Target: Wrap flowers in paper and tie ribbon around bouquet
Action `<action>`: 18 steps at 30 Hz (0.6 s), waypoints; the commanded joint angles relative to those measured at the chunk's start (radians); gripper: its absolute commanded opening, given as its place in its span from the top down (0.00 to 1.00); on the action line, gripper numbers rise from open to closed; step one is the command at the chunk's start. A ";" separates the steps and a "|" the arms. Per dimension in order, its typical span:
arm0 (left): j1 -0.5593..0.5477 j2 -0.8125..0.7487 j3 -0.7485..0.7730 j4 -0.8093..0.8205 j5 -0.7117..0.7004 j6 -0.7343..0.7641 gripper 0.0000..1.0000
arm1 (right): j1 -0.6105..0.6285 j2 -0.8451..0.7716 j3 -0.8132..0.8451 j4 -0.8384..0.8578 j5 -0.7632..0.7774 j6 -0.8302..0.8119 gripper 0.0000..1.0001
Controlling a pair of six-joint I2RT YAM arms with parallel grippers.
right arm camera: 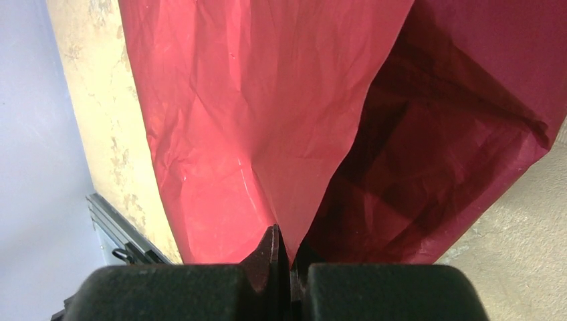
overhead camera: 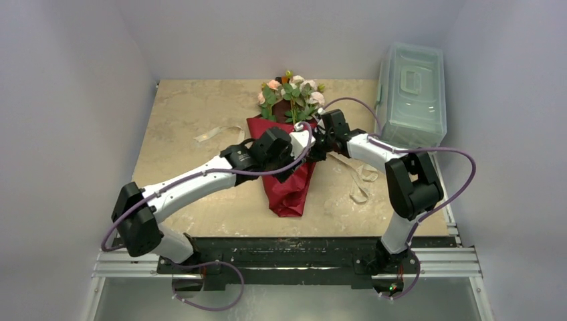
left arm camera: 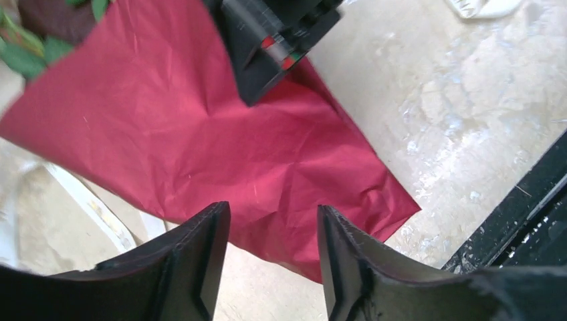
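Note:
The red paper (overhead camera: 287, 190) lies folded into a cone around the flowers (overhead camera: 292, 93), whose pink and white blooms stick out at the far end. Over the cone's upper part, my left gripper (overhead camera: 302, 144) is open. In its wrist view the fingertips (left arm camera: 274, 221) hover apart above the paper (left arm camera: 200, 120) and hold nothing. My right gripper (overhead camera: 319, 148) is shut on an edge of the paper (right arm camera: 267, 100), pinched at the jaws (right arm camera: 284, 231). That flap's dark maroon inside shows on the right. The cream ribbon (overhead camera: 361, 177) lies under the cone, with ends out on both sides.
A clear plastic box (overhead camera: 411, 93) with a lid stands at the back right. The ribbon's left end (overhead camera: 217, 132) rests on the beige tabletop. A black rail (overhead camera: 301, 251) runs along the near edge. Grey walls close in on the left, back and right.

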 commanded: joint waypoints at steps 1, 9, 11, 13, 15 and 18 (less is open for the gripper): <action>0.061 0.091 -0.020 -0.048 0.114 -0.152 0.49 | -0.001 0.004 0.034 0.006 0.025 -0.016 1.00; 0.113 0.195 -0.110 0.032 0.250 -0.175 0.52 | -0.001 0.008 0.028 0.009 0.025 -0.013 1.00; 0.114 0.216 -0.155 0.045 0.276 -0.171 0.53 | -0.002 0.010 0.028 0.007 0.026 -0.011 1.00; 0.114 0.213 -0.212 0.083 0.291 -0.172 0.53 | -0.001 0.010 0.033 0.005 0.027 -0.008 1.00; 0.113 0.195 -0.259 0.119 0.292 -0.177 0.53 | -0.002 0.011 0.040 -0.002 0.030 -0.008 1.00; 0.112 0.194 -0.292 0.142 0.282 -0.167 0.53 | -0.001 0.014 0.050 -0.017 0.031 -0.011 1.00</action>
